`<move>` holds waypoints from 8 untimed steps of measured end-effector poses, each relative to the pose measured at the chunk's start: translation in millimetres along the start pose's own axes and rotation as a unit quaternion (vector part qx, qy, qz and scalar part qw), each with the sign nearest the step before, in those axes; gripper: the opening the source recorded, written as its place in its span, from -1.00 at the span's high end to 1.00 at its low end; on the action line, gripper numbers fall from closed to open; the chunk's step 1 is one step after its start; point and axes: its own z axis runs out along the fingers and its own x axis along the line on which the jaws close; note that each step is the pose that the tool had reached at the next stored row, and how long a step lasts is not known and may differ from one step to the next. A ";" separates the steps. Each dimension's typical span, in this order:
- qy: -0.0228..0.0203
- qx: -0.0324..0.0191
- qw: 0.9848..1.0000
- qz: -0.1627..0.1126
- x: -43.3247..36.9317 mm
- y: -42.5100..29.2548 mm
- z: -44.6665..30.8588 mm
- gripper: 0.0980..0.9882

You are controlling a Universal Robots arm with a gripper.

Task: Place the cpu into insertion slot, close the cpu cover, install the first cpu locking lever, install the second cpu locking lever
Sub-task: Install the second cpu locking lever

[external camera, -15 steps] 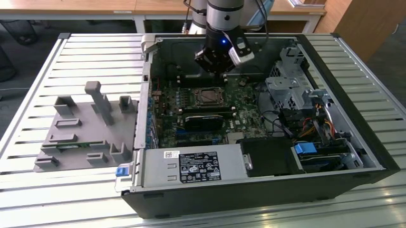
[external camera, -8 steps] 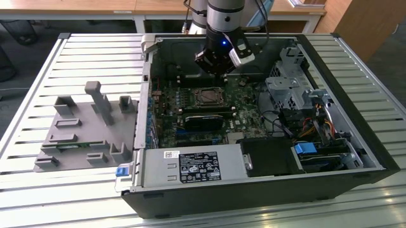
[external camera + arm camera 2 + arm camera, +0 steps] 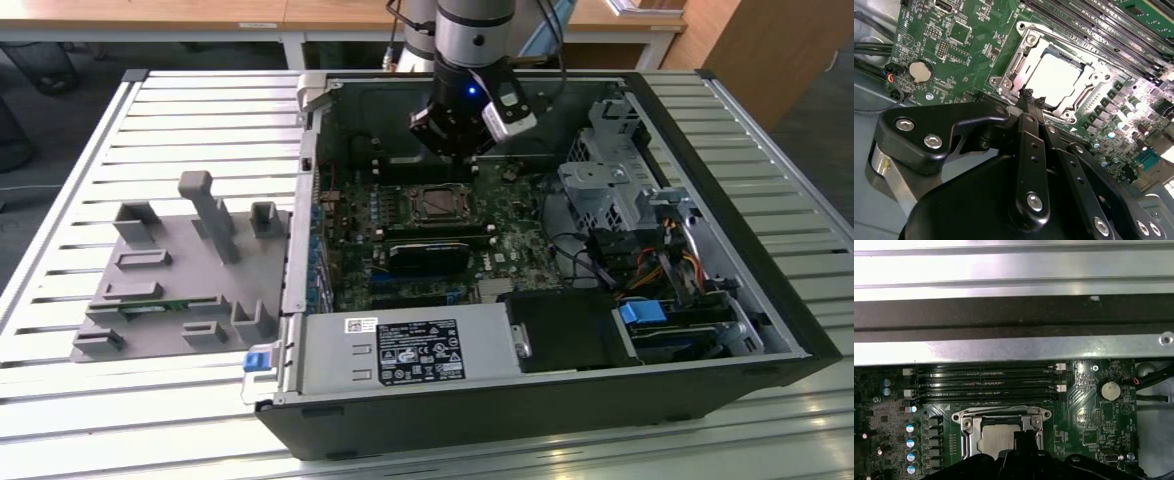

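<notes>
The gripper [image 3: 1030,98] hung over the open computer case [image 3: 747,330], its black fingers [image 3: 1026,107] drawn close together with nothing between them, tips just above the far rim of the insertion slot [image 3: 1004,82]. In the exterior view the gripper [image 3: 451,148] stood just beyond the socket, toward the case's far wall. The cpu [image 3: 1056,77] lay flat inside the slot, its pale metal top showing through the square opening of the cpu cover [image 3: 1099,76], which appeared to be folded down over it, though the second wrist view did not make clear whether it was latched. In the first wrist view the cpu [image 3: 996,437] sat under the same silver frame [image 3: 966,422], partly hidden by the gripper body. Memory slots [image 3: 986,382] ran along both sides of the socket, a round coin cell [image 3: 1110,389] sat on the green motherboard [image 3: 969,60] farther off, and a grey power supply [image 3: 400,350] filled the case's near edge. A grey fixture tray [image 3: 174,270] rested on the slatted bench [image 3: 80,420], at the exterior view's left.
</notes>
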 end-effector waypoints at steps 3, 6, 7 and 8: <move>0.000 0.000 1.000 0.000 -0.1 0.1 -3.6 0.98; 0.000 0.000 1.000 0.000 -0.2 0.3 -9.1 0.98; 0.000 0.000 1.000 0.000 -0.2 0.3 -10.4 0.98; 0.000 0.000 1.000 0.000 -0.2 0.3 -11.1 0.98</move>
